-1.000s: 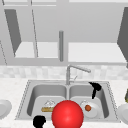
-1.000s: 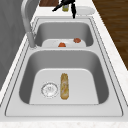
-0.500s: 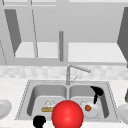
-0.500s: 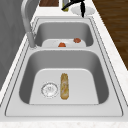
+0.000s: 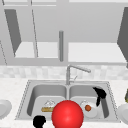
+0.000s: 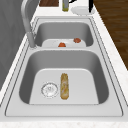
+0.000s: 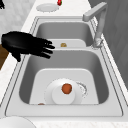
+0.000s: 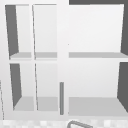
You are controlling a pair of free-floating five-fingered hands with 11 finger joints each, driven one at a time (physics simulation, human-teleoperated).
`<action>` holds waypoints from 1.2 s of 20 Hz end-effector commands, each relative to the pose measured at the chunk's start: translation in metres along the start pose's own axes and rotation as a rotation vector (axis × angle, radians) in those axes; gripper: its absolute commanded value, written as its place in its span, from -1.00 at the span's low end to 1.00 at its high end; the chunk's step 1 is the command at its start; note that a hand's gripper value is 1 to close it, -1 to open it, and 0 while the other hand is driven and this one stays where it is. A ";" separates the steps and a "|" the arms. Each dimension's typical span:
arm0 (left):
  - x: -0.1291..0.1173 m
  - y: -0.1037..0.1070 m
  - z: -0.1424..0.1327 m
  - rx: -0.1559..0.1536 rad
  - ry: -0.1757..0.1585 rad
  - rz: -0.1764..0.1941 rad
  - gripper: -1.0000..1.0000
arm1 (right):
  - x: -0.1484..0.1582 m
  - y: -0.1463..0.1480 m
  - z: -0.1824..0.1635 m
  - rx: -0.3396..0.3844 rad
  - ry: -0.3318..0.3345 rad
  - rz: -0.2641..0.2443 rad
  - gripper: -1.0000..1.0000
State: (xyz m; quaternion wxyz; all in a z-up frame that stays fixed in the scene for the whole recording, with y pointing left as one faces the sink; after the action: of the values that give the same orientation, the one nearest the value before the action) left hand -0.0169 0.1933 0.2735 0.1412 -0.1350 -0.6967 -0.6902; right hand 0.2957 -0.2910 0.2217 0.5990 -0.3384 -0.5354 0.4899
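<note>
My right hand [image 5: 100, 94] hovers over the right basin [image 5: 106, 110], above and to the right of a white plate [image 5: 91, 113] that carries a small orange-red fruit [image 5: 87, 108]. In the right side view this right hand [image 7: 23, 46] is open, its straight fingers [image 7: 47, 50] reaching in from the basin's front edge towards the faucet [image 7: 98, 22]. My left hand [image 5: 39, 121] hangs low in front of the left basin, near a large red ball [image 5: 67, 115]. A long bread roll [image 6: 64, 85] lies in the left basin beside the drain [image 6: 49, 89].
White plates sit on the counter at both ends of the sink [image 5: 3, 108] [image 5: 123, 113]. A bottle [image 6: 65, 5] stands by the right-hand plate [image 6: 81, 10]. A second reddish piece [image 6: 77, 40] lies off the plate in the basin. Open wall shelves [image 8: 95, 55] rise above the sink.
My right hand has drifted a little to the right and has almost slipped out of the top of the left side view. The left hand and the sink's contents have not moved.
</note>
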 end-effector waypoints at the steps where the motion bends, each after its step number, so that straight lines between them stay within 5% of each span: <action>1: 0.000 0.000 0.000 0.000 0.000 0.000 0.00 | 0.001 -0.002 0.029 -0.047 0.005 0.081 -1.00; 14: 0.000 0.000 0.000 0.000 0.000 0.000 0.00 | 0.013 -0.002 0.126 -0.071 0.032 0.186 -1.00; 24: 0.000 0.000 0.000 0.000 0.000 0.000 0.00 | 0.018 0.010 0.193 -0.047 0.044 0.214 -1.00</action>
State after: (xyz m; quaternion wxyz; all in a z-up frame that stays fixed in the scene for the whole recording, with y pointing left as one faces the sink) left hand -0.0169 0.1933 0.2735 0.1412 -0.1350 -0.6967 -0.6902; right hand 0.1225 -0.2944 0.2554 0.5612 -0.3979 -0.5189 0.5073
